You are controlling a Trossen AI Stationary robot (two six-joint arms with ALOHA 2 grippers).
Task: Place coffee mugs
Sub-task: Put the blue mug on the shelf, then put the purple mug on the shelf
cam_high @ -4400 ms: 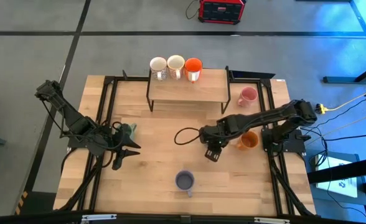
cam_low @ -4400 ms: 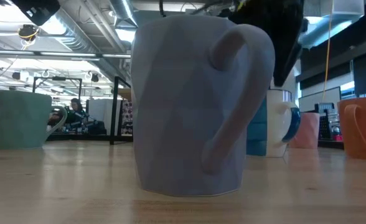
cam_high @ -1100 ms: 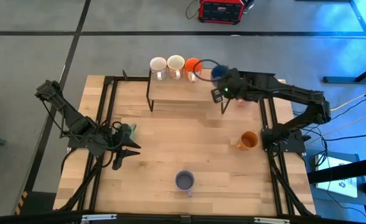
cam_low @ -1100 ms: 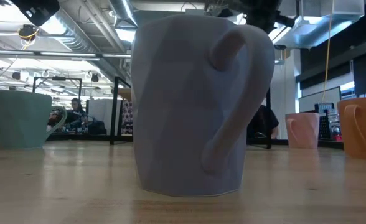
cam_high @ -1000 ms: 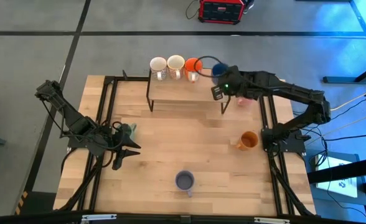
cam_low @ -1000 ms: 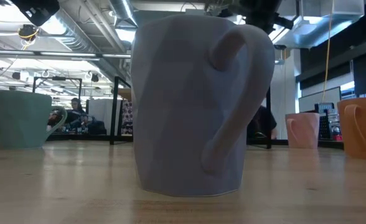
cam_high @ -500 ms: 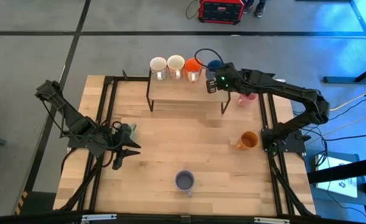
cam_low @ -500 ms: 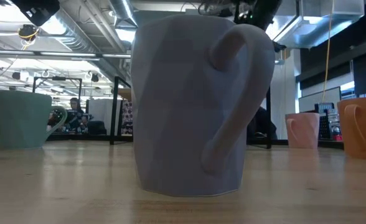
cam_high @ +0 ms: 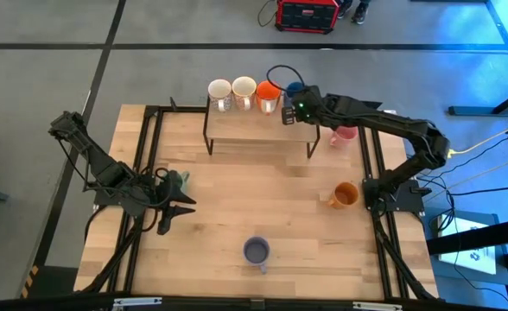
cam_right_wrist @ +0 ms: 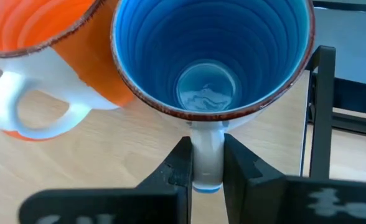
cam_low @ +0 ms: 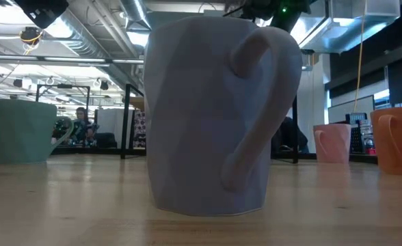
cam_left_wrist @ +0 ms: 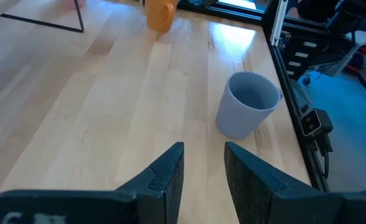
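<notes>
Your right arm reaches from its base at the table's right edge across to the far edge, gripper tilted steeply down. Your right gripper has both fingers pinched on the blue mug's handle. Your left arm is folded low by the table's left edge; your left gripper points inward, fingers slightly parted, holding nothing.
</notes>
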